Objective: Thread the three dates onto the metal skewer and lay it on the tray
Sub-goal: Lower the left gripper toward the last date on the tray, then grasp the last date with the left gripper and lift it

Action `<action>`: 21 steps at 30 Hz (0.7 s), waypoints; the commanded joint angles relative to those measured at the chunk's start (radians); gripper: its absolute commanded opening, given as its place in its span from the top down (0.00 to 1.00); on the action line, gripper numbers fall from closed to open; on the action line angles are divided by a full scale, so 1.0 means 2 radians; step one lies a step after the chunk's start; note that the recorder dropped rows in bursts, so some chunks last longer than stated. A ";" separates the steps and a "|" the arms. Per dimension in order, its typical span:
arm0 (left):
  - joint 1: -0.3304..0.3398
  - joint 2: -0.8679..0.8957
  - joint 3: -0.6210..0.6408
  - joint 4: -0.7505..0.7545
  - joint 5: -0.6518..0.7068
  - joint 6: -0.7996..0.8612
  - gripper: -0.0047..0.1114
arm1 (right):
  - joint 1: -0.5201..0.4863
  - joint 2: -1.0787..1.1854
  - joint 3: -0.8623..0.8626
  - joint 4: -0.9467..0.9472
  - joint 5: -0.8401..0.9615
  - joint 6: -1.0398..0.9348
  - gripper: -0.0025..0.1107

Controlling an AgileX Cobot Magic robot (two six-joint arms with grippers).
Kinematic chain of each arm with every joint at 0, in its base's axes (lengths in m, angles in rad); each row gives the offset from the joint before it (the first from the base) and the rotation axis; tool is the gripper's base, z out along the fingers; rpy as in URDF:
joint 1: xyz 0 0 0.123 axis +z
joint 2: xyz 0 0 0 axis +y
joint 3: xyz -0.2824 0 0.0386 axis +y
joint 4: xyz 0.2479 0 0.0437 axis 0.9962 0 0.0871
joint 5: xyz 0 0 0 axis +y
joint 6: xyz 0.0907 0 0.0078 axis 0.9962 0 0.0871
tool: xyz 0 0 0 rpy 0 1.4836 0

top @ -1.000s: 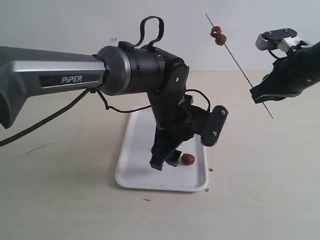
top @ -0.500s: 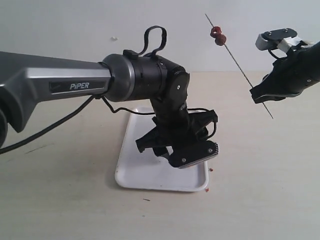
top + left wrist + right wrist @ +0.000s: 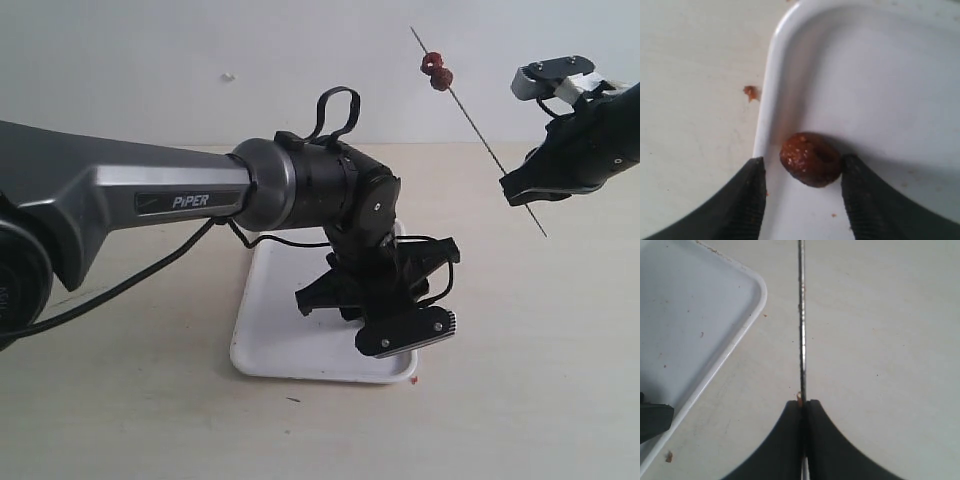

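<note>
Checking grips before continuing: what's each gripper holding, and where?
Right gripper clamps the metal skewer near its lower end. Left gripper straddles a date on the tray, not clamped.

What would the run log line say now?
left claw: open around last date on tray | right claw: shut on skewer | two dates threaded

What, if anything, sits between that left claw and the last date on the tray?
Nothing visible does. The date lies on the tray, right between the open fingers of the left gripper. It is close to the tray's rim, and one finger hangs about over that rim.
</note>
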State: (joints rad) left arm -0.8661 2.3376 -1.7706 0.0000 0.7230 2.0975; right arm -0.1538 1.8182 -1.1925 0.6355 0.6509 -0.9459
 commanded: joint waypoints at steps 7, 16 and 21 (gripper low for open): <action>-0.006 0.001 0.000 0.000 0.017 -0.001 0.58 | -0.002 -0.004 -0.001 0.001 -0.006 -0.001 0.98; -0.011 0.001 0.000 0.000 0.021 -0.001 0.73 | -0.002 -0.004 -0.001 0.001 -0.006 -0.001 0.98; -0.011 0.001 0.000 0.000 0.021 -0.006 0.73 | -0.002 -0.004 -0.001 0.001 -0.006 -0.001 0.98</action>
State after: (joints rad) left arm -0.8792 2.3376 -1.7706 0.0116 0.7457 2.0949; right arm -0.1538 1.8182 -1.1925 0.6355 0.6509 -0.9476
